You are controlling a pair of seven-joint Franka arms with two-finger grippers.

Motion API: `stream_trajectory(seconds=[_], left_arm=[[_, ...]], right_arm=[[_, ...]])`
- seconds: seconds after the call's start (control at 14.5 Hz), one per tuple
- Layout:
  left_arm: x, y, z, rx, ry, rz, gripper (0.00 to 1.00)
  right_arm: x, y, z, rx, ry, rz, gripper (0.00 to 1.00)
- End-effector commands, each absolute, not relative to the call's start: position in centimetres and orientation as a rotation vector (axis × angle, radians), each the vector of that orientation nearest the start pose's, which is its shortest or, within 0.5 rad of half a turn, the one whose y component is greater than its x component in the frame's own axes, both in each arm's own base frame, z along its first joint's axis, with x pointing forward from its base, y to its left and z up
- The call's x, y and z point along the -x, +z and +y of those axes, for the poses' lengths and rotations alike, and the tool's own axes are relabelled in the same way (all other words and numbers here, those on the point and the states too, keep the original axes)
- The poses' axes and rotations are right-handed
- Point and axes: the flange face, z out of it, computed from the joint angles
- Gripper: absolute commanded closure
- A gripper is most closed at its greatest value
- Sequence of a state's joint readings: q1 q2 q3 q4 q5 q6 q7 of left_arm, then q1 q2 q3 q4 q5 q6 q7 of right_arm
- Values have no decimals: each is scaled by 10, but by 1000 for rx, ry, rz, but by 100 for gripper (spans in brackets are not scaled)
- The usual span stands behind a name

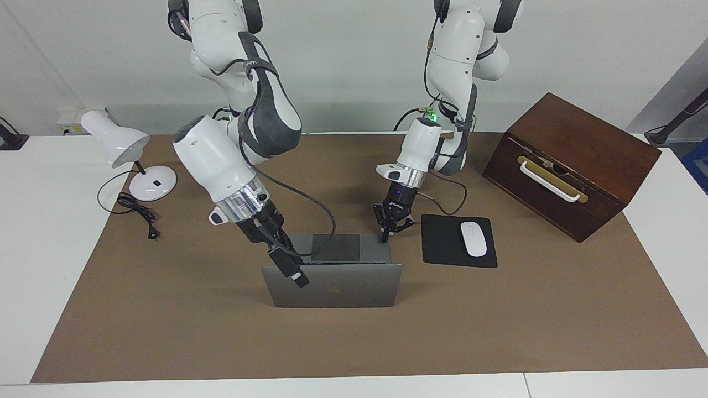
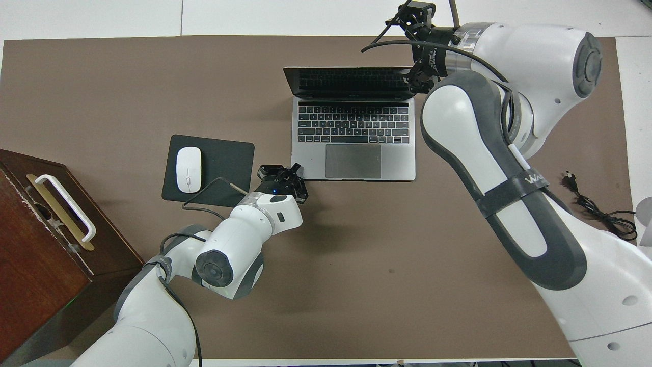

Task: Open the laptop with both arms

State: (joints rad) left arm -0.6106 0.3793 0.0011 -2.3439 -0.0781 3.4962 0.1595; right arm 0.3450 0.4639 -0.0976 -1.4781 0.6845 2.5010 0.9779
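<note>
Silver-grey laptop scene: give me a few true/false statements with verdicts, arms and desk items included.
1. The thin silver-grey metal laptop has its lid raised, keyboard showing. True.
2. The left pincer is shut at the base's corner nearest the black rectangular mouse pad. True.
3. The right pincer hangs over the dark brown wooden box. False: it is at the laptop lid's upper edge.
4. The white oval mouse lies on the laptop's keyboard. False: it lies on the mouse pad.
5. The white desk lamp stands toward the right arm's end of the table. True.
</note>
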Motion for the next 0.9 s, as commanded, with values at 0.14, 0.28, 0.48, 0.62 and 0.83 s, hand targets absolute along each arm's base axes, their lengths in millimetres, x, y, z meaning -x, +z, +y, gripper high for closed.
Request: stream_trajectory(seconds=[0.14, 0.28, 0.48, 0.62, 0.83], left_arm=[[-467, 238, -322, 2901, -1179, 1060, 100], [-467, 238, -322, 2902, -1179, 1057, 100], [-467, 239, -323, 2903, -1181, 1055, 100], [-469, 243, -325, 2911, -1195, 1036, 100], [-470, 250, -327, 2959, -1212, 957, 100]], right_arm=[[-707, 488, 184, 2054, -148, 1273, 0], [-699, 494, 184, 2060, -116, 1278, 0], [-682, 514, 172, 2068, -40, 1296, 0], [-665, 540, 167, 2092, 7, 1279, 0], [-641, 579, 140, 2217, 14, 1240, 0]])
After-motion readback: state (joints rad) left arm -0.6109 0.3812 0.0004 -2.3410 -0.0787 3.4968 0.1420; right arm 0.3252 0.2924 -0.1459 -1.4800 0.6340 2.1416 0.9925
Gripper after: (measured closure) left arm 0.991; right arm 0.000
